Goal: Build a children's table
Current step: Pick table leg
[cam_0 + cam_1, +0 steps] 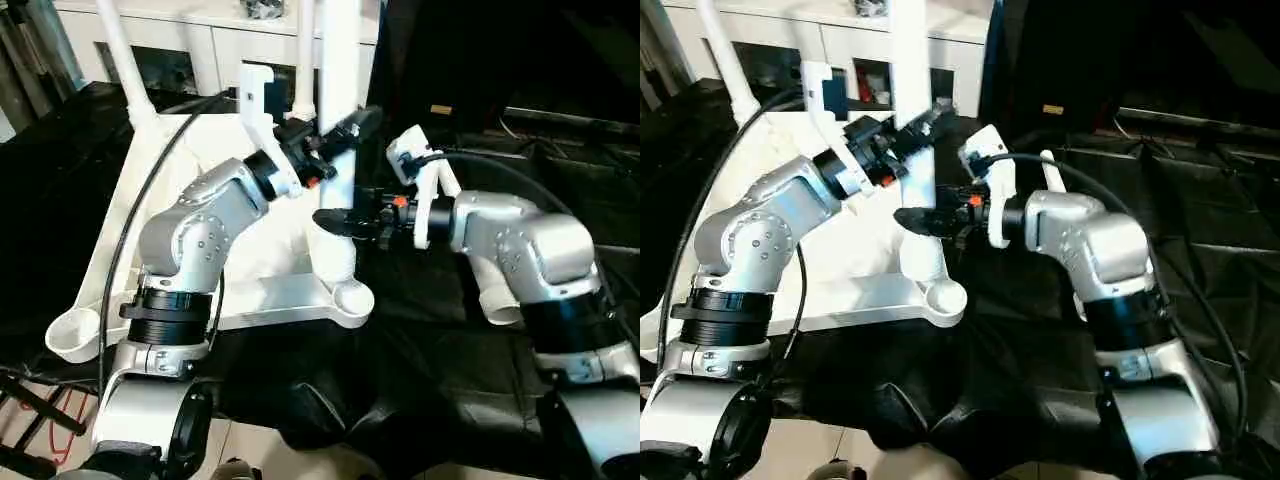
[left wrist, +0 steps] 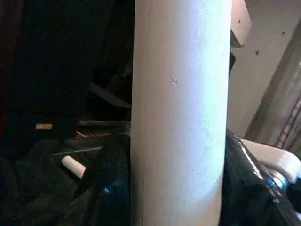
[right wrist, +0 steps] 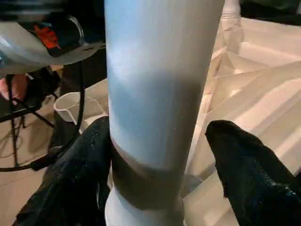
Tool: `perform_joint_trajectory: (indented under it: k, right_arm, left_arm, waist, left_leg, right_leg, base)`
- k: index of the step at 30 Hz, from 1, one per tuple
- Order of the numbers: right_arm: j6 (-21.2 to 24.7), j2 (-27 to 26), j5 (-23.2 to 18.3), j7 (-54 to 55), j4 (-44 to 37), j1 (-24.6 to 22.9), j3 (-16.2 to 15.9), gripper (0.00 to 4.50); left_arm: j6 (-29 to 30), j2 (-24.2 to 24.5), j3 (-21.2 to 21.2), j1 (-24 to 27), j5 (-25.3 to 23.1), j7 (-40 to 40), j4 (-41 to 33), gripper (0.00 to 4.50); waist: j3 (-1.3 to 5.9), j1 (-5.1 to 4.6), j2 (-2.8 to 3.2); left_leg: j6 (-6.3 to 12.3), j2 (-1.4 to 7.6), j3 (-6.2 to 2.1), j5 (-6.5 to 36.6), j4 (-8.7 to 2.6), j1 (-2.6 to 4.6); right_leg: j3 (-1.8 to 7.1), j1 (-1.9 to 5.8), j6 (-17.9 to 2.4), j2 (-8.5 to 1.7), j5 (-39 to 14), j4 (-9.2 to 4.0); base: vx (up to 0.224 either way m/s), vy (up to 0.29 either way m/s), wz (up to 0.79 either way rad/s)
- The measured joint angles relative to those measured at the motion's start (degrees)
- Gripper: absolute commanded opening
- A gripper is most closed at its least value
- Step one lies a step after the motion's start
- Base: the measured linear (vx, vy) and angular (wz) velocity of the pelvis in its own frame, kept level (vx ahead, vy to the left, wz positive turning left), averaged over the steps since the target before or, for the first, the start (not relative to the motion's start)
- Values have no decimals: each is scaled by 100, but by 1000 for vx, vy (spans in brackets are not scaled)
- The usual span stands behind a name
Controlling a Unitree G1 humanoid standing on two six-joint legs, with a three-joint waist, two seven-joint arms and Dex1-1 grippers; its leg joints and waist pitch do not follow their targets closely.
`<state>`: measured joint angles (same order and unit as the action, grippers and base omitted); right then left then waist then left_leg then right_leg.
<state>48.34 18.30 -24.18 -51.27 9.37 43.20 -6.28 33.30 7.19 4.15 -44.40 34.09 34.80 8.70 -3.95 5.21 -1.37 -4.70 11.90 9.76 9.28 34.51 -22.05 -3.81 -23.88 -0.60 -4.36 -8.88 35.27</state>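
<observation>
On a black-draped work surface (image 1: 450,360), the upturned tabletop (image 1: 270,292) carries an upright leg (image 1: 338,150) in its near corner socket, the left gripper (image 1: 335,135) clenched on it, the right gripper (image 3: 160,155) straddling it unclosed; uneven pushing could likely tilt it.
</observation>
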Motion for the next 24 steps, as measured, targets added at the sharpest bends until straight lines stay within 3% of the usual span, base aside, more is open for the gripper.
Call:
perform_joint_trajectory:
  k: [5, 17, 24]
  right_arm:
    - [184, 10, 5, -58, 156, 78, -160, 337]
    - [506, -107, -138, -79, 380, 181, -98, 337]
    - [547, -138, -240, -148, 444, 180, -99, 266]
  left_arm:
    - [25, -65, -46, 0, 9, 114, -49, 185]
    - [75, -80, -58, 0, 111, 220, -56, 185]
    - [75, -82, -56, 0, 111, 243, -56, 185]
  waist:
    - [0, 5, 0]
    - [0, 6, 0]
    - [0, 10, 0]
  left_leg:
    - [1, 0, 1, -1, 0, -1]
    - [1, 0, 0, -1, 0, -1]
    - [1, 0, 0, -1, 0, -1]
  right_leg:
    - [0, -1, 0, 0, 0, 0]
    - [0, 0, 0, 0, 0, 0]
    - [0, 0, 0, 0, 0, 0]
  base:
    - [0, 0, 0]
    - [0, 0, 0]
    - [0, 0, 0]
